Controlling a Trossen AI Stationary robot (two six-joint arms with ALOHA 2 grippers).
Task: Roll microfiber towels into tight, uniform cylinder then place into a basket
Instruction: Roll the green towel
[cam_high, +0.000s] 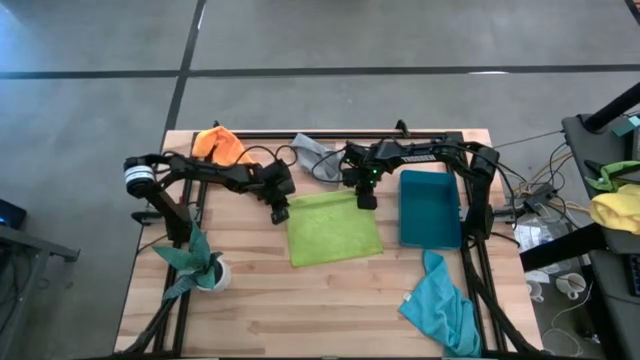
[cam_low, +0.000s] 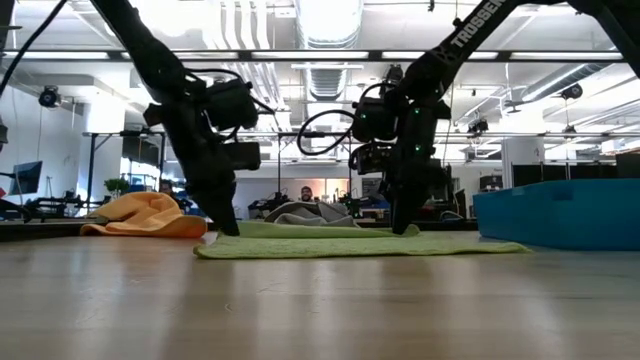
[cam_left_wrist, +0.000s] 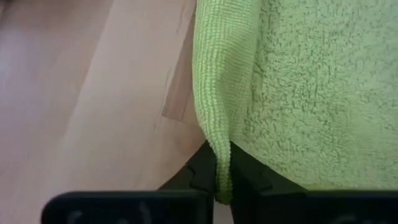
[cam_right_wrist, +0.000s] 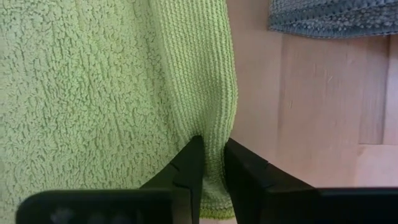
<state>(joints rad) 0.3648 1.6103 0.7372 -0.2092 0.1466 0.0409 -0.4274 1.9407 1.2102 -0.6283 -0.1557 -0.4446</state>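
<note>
- Your left gripper (cam_left_wrist: 222, 180) is clamped on the hem of the lime green towel (cam_high: 334, 227), at the far corner on the side away from the basket (cam_high: 430, 207). The wrist view shows the fabric pinched into a narrow ridge between the fingers.
- Your right gripper (cam_right_wrist: 211, 168) is closed on the other far corner, the one nearer the basket, with the hem bunched between its fingers in the same way.
- Risk: both holds take only the thin border. If you pull or roll too briskly, the hem could slip out, and you would lose the start of the roll.
- Risk: the two corners look unevenly gathered. If one arm leads the other, I judge the roll will skew into a cone rather than a uniform cylinder.
- Risk: the grey towel (cam_high: 314, 155) lies near the right gripper, on the far side of the lime one. A wide lift could drag it along.
- The lime towel lies flat and spread just beside the basket, looped pile facing up, ribbed border at the edges, slightly askew to the table (cam_high: 300, 310) planks.
- The basket appears empty; no towel is rolled yet.
- The orange towel (cam_high: 221, 144) lies crumpled well away from the basket, at the far edge; the turquoise towel (cam_high: 440, 300) lies bunched on the basket's near side.
</note>
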